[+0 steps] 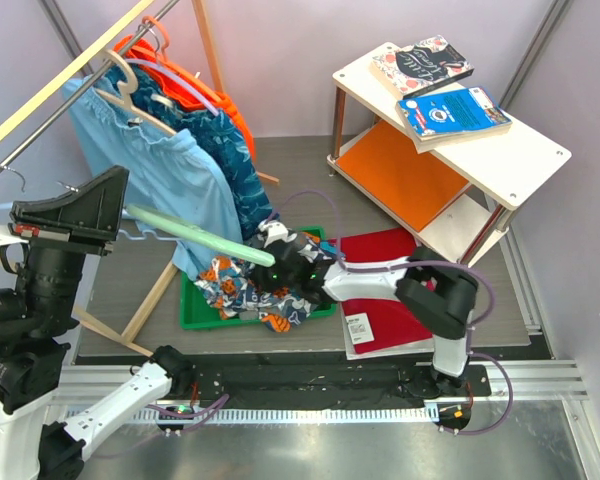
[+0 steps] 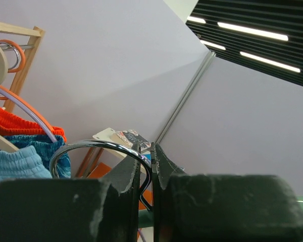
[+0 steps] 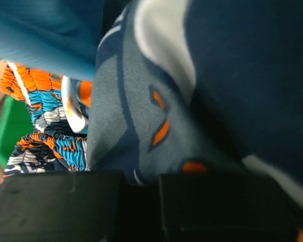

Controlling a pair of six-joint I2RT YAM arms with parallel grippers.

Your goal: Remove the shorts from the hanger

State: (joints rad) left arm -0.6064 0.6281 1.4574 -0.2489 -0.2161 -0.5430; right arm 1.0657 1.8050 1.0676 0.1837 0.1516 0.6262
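From above, the left arm is folding back on itself at the table's near left corner, its white link running down and left from the base and its dark upper links rising again, so the left gripper point(image 1: 105, 210) is sitting high beside the clothes rack point(image 1: 40, 95). It is holding a mint-green hanger point(image 1: 195, 235) that is slanting down and to the right. The right arm is bending sharply at the elbow and stretching its forearm leftward, low over the green tray point(image 1: 195, 310), with the right gripper point(image 1: 270, 262) buried in the floral shorts point(image 1: 242, 290), which are bunching over that tray. Whether the cloth is looped on the hanger's far end is hard to say, since the gripper is covering that spot. Light-blue shorts point(image 1: 150, 160) are hanging on the rack behind. On the left wrist camera, the left gripper point(image 2: 152, 148) is pointing upward, its jaws clamping the hanger's chrome hook point(image 2: 91, 147). On the right wrist camera, the right gripper point(image 3: 141, 176) is pinching a fold of the floral shorts point(image 3: 141, 116), jaws closing tight on the fabric.
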